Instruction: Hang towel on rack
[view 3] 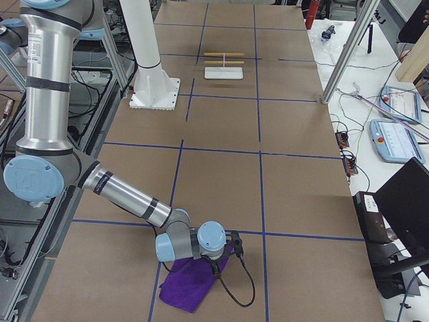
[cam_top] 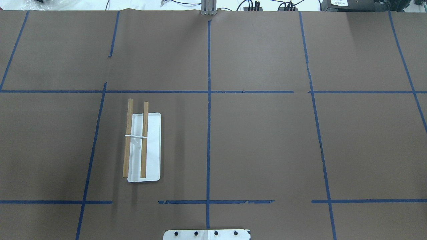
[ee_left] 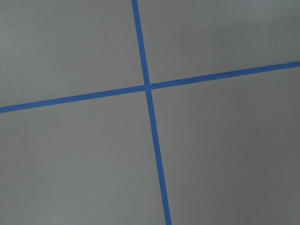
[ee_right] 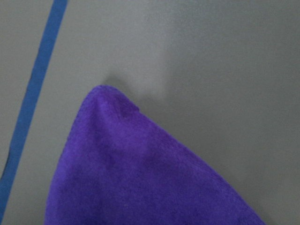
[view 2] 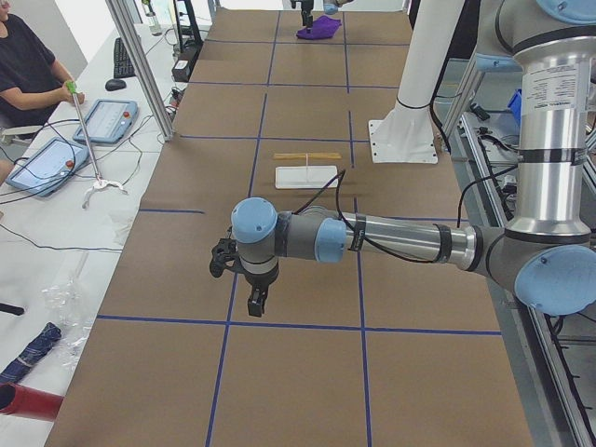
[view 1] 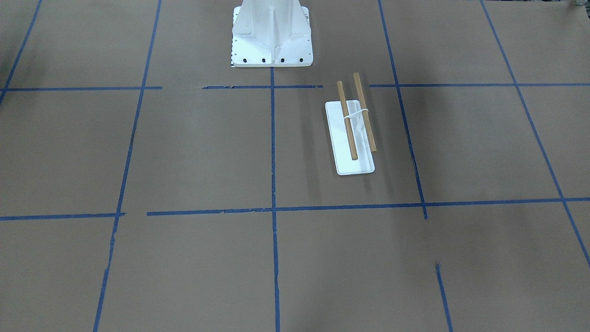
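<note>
The purple towel (view 3: 190,283) lies crumpled on the brown table at the end on my right side; it also shows far off in the exterior left view (view 2: 318,30), and one of its corners fills the right wrist view (ee_right: 140,178). My right gripper (view 3: 226,258) hangs just over the towel's edge; I cannot tell whether it is open or shut. The rack (cam_top: 143,146) stands on the left half of the table with both wooden rods bare; it also shows in the front-facing view (view 1: 352,131). My left gripper (view 2: 256,300) hovers over the table, well short of the rack (view 2: 307,169); I cannot tell its state.
The large white pedestal (view 1: 272,41) stands at the robot's side of the table, near the rack. Blue tape lines (ee_left: 149,86) cross the brown table. An operator (view 2: 28,65) sits at a side table with tablets. A post (view 3: 345,54) stands at the table's far edge.
</note>
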Controlling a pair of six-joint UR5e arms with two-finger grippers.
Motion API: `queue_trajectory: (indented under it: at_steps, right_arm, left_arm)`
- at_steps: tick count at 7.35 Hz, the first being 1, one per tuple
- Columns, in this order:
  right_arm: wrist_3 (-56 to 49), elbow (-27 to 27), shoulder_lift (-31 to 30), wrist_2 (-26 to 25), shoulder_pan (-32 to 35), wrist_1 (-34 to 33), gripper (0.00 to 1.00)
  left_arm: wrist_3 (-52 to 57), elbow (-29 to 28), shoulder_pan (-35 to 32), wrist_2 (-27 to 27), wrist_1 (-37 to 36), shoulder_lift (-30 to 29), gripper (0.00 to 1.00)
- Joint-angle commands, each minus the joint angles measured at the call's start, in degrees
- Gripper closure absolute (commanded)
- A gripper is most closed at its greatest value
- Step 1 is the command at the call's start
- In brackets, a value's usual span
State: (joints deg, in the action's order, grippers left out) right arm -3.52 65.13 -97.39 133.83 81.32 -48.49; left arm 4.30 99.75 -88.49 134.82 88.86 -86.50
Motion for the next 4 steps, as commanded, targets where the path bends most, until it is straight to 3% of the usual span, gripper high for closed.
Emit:
queue_trajectory:
  at_steps: [1, 2, 4]
  right_arm:
    - [-0.08, 0.00, -0.25, -0.15, -0.29, -0.03, 0.00]
    - [-0.08, 0.00, -0.25, -0.93, -0.29, 0.15, 0.02]
    - [-0.17, 0.00, -0.25, -1.29, -0.37, 0.41, 0.52]
  left_arm:
    - [0.00, 0.00, 0.07, 0.00, 0.00, 0.01, 0.00]
    - [0.00, 0.00, 0.08, 0.00, 0.00, 0.01, 0.00]
    - [-0.08, 0.00, -0.01, 0.00, 0.00, 0.01, 0.00]
